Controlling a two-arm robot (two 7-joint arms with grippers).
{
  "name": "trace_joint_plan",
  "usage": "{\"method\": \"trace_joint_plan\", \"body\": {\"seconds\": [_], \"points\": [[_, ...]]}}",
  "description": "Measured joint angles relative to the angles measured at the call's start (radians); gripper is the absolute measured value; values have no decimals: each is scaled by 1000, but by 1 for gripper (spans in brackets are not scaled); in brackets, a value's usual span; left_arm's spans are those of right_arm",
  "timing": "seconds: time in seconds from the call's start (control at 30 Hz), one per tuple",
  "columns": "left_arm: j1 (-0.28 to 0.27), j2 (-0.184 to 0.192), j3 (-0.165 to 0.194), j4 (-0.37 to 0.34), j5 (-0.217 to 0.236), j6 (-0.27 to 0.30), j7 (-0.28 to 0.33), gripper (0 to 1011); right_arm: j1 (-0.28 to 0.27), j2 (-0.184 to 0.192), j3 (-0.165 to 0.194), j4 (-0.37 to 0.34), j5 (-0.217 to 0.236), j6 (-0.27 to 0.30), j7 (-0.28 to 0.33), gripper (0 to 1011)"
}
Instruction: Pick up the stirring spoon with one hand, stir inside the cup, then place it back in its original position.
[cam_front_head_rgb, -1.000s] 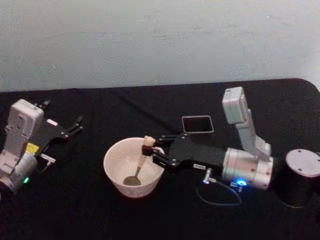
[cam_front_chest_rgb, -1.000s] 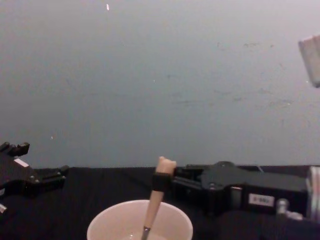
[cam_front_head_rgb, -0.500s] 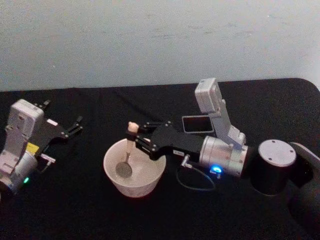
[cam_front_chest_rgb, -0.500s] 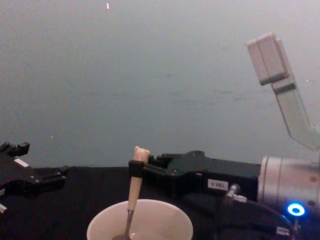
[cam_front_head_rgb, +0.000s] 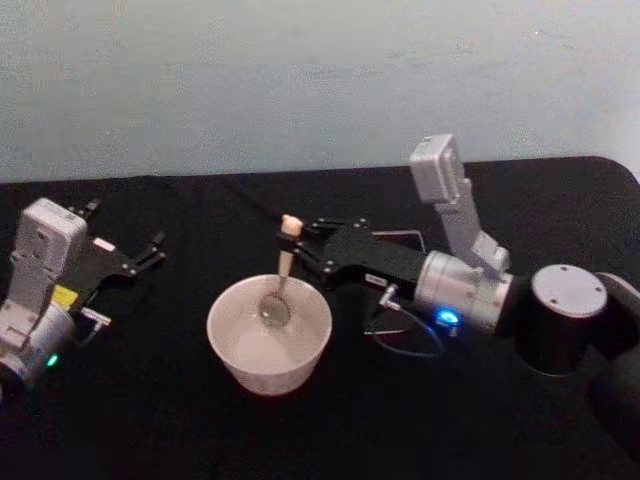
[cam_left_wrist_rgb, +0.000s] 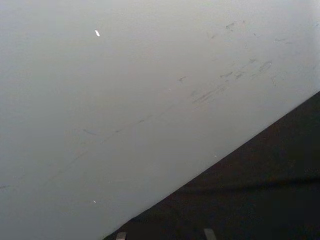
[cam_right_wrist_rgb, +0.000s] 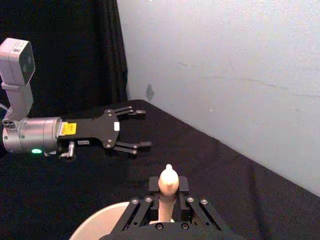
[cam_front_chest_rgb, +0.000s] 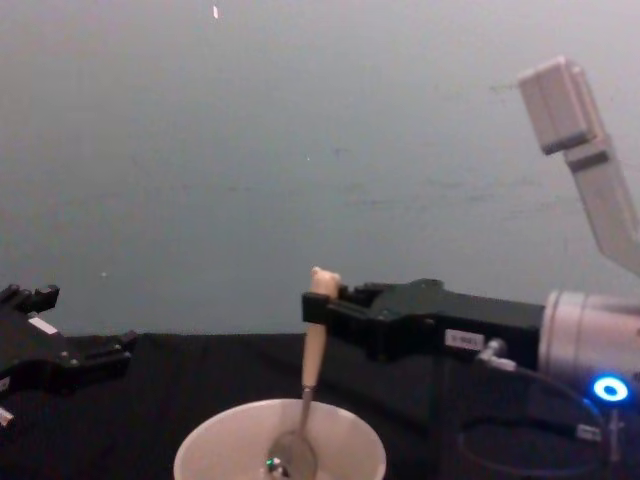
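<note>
left gripper (cam_front_head_rgb: 125, 226): parked far left on the black table (cam_front_head_rgb: 150, 420), well apart from the cup. Fingers spread, nothing between them. We count it idle.
cup (cam_front_head_rgb: 262, 372): cream, round, upright, centre-front of the table. We see no contents we can name.
stirring spoon (cam_front_head_rgb: 284, 268): inside the cup, with the bowl end below the rim toward the cup's far side and the bear head above the rim. Long axis near upright, leaning a little so the head sits right of the bowl end. We cannot tell whether the bowl end touches the cup floor.
right gripper (cam_front_head_rgb: 297, 247): reaches in level from the right and pinches the beige handle just under the bear head, above the cup.
holder (cam_front_head_rgb: 414, 235): right of and behind the cup, mostly hidden behind the right arm. A sliver of rim edge peeks out.
step: we judge stirring is in hand and the return is not yet done.
key relation: the spoon hangs down from the pincer, shaft nearly square to the fingers. The holder lies back and right of the spoon, on the right arm's side. The right arm is far nearer than the left, so we'd expect it to lift the spoon clear of the rim, upright, then carry it back-right over the holder.
risk: the spoon tip could catch the cup rim on the way out. The narrow holder leaves little slack for a tilted shaft.
</note>
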Motion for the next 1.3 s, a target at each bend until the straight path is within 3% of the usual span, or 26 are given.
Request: {"method": "trace_joint_plan", "body": {"seconds": [0.33, 0.63, 1.03, 1.3], "points": [[0, 0, 0, 0, 0, 0, 0, 1001, -60, 79, 41, -84, 39, 20, 32, 214], [0, 0, 0, 0, 0, 0, 0, 1001, -98, 126, 39, -145, 73, 41, 63, 214], [0, 0, 0, 0, 0, 0, 0, 1001, -91, 120, -5, -157, 83, 57, 79, 214], [0, 0, 0, 0, 0, 0, 0, 1001, -54, 76, -36, -116, 72, 56, 73, 214]]}}
